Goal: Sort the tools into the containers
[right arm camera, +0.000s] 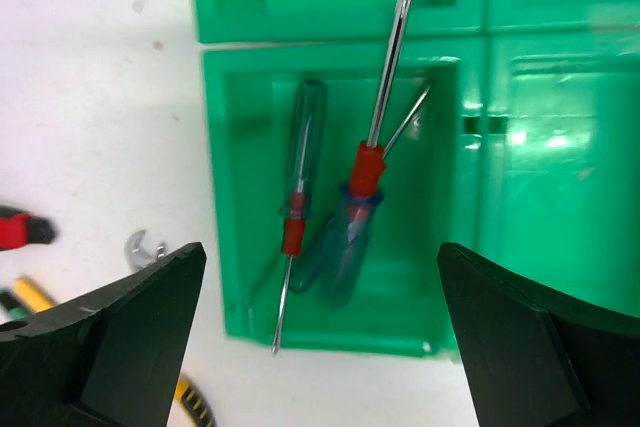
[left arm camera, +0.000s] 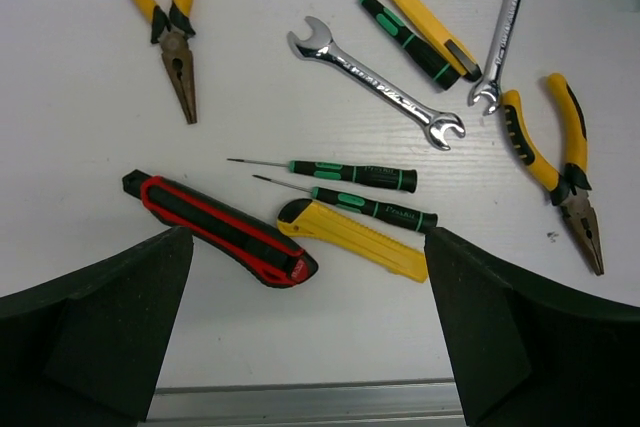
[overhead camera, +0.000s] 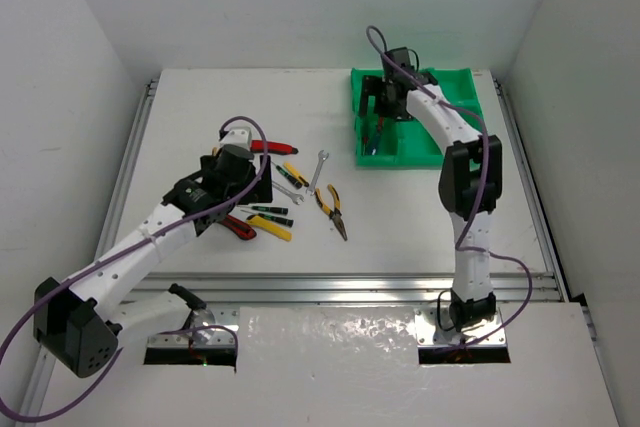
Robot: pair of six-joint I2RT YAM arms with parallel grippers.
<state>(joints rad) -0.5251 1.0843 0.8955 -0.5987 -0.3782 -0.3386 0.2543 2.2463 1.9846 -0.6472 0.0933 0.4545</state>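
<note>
Pile of loose tools (overhead camera: 290, 192) lies on the counter (overhead camera: 180, 107) right under your left gripper (left arm camera: 308, 247), so the left arm is the nearer one by far. The right gripper (right arm camera: 320, 252) is well apart, over the green tray (right arm camera: 470, 177) at the far right.

In the left wrist view the red utility knife (left arm camera: 215, 229) lies just ahead of the fingertips. Its long axis runs diagonally from upper left to lower right, so it sits closer to along the closing line than across it. The yellow utility knife (left arm camera: 350, 239) touches its lower end at a shallow angle. Two green-handled screwdrivers (left arm camera: 350, 175) lie just beyond, near parallel.

You likely need a wrist turn before dropping, so the fingers close across the knife's width (judgement, not seen).

Left gripper: spread fully wide, holds nothing, touches nothing.

Right gripper: also spread wide and empty, hanging above a near-row compartment. Red-collared screwdrivers (right arm camera: 297, 207) lie inside it, shafts pointing roughly lengthwise.
</note>
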